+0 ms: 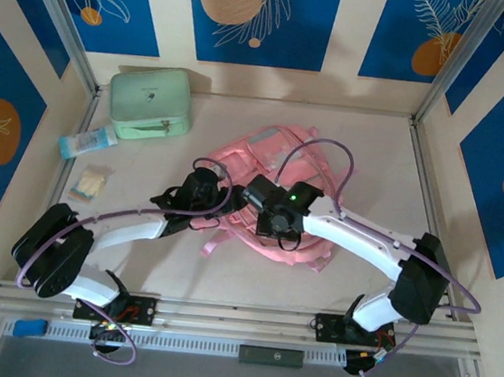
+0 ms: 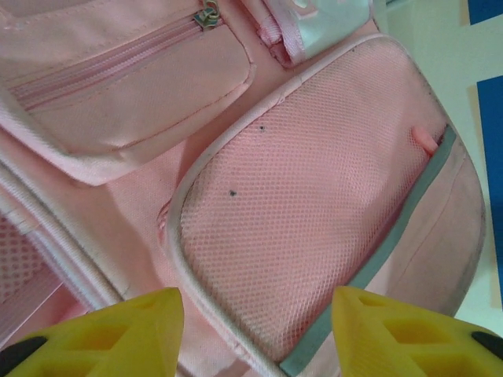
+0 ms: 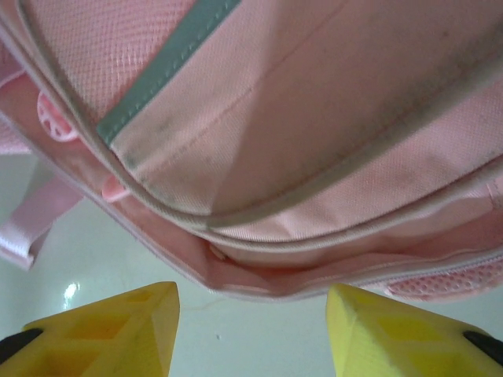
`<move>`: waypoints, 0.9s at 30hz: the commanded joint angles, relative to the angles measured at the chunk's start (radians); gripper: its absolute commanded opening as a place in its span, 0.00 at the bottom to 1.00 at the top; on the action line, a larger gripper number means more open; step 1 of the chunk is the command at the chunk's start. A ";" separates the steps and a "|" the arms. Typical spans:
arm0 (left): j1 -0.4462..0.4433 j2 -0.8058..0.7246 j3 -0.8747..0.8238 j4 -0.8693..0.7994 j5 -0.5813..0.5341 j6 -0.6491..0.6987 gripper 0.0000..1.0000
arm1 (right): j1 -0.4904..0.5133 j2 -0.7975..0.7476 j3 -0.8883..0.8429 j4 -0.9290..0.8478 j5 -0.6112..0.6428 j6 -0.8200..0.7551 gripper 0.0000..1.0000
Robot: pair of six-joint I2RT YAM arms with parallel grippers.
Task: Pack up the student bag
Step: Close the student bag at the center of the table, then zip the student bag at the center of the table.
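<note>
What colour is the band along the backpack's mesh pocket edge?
Grey-green band on the pink backpack; best in left wrist view.

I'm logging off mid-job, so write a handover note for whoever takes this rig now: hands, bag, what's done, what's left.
Left hand: open, empty, over the mesh pocket of the student bag.
Right hand: open, empty, at the bag's edge, bare table beneath.
Bag lies flat mid-table; front pocket zip shut.
Mint green case, blue-and-white container and small packet lie outside, to its left.
Done: nothing visibly packed.
Left: probably open the bag, load items, close it.
</note>
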 commanded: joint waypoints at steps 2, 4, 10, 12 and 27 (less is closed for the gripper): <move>0.010 0.041 -0.015 0.095 0.015 -0.040 0.52 | 0.034 0.053 0.040 -0.039 0.136 0.171 0.52; 0.009 0.046 -0.018 0.102 0.012 -0.040 0.51 | 0.036 0.074 0.047 -0.039 0.125 0.215 0.50; 0.028 0.034 -0.051 0.078 -0.024 -0.040 0.49 | 0.127 0.099 0.039 0.007 0.176 0.338 0.49; 0.036 0.044 -0.052 0.094 0.000 -0.037 0.49 | 0.127 0.118 0.041 0.032 0.161 0.371 0.48; 0.055 0.060 -0.063 0.090 0.018 -0.027 0.47 | 0.094 0.235 0.075 0.171 0.148 0.485 0.46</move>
